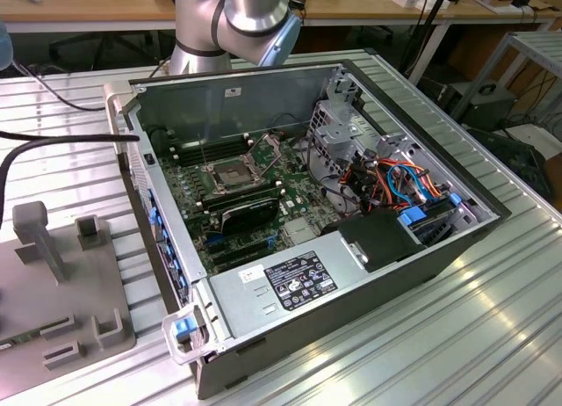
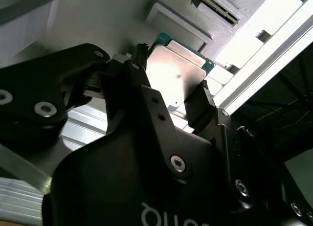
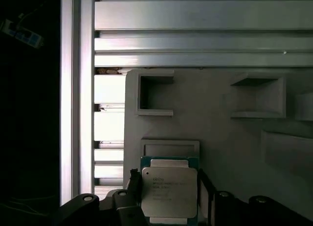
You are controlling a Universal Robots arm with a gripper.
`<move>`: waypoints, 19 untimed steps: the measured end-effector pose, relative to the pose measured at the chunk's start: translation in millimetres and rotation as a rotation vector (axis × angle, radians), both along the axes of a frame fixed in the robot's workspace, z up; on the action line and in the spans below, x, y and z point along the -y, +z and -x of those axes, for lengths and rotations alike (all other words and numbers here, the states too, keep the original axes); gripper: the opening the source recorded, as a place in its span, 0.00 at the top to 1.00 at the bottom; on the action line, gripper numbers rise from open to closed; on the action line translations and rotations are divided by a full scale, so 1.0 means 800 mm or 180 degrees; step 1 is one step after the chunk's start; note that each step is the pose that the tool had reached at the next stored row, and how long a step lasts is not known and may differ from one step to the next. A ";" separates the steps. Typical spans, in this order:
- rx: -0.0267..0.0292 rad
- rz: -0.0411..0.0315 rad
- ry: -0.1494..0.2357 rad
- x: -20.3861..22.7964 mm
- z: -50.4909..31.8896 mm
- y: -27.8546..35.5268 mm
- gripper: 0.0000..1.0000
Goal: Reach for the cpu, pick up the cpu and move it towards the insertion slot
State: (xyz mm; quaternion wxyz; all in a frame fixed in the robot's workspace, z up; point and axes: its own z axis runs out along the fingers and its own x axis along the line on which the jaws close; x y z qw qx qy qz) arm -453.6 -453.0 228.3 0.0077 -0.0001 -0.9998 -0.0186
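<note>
The cpu (image 3: 169,192), a thin square chip with a pale silver face and a green edge, sits between the black fingers of my gripper (image 3: 167,183). One finger (image 3: 132,180) presses each side of it. The chip hangs just off a shallow square recess (image 3: 169,147) in a grey fixture plate (image 3: 215,133). In the second wrist view the cpu (image 2: 177,72) shows its bright face, with the gripper (image 2: 171,86) shut on it. The insertion slot (image 1: 230,173), a silver-framed square socket with its bracket (image 1: 268,148) hinged up, lies on the motherboard inside the open computer case (image 1: 299,81).
The arm's grey joint (image 1: 255,15) stands behind the case's back wall. A black finned block (image 1: 250,211) lies in front of the socket. Drive cage (image 1: 338,129), coloured cables (image 1: 399,182) and power supply (image 1: 290,283) fill the case. The grey fixture (image 1: 53,274) plate sits on the ribbed aluminium table (image 3: 195,40).
</note>
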 end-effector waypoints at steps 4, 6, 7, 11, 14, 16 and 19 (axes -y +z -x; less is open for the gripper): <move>0.0000 0.0000 0.0000 0.0000 0.000 0.0131 0.45; 0.0000 0.0000 0.0000 0.0000 0.000 0.0195 0.45; 0.0000 0.0000 0.0000 0.0000 0.000 0.0229 0.45; 0.0000 0.0000 0.0000 0.0000 0.000 0.0397 0.45; 0.0000 0.0000 0.0000 0.0000 0.000 0.0554 0.45; 0.0000 0.0000 0.0000 0.0000 0.000 0.0624 0.45; 0.0000 0.0000 0.0000 0.0000 0.000 0.0794 0.45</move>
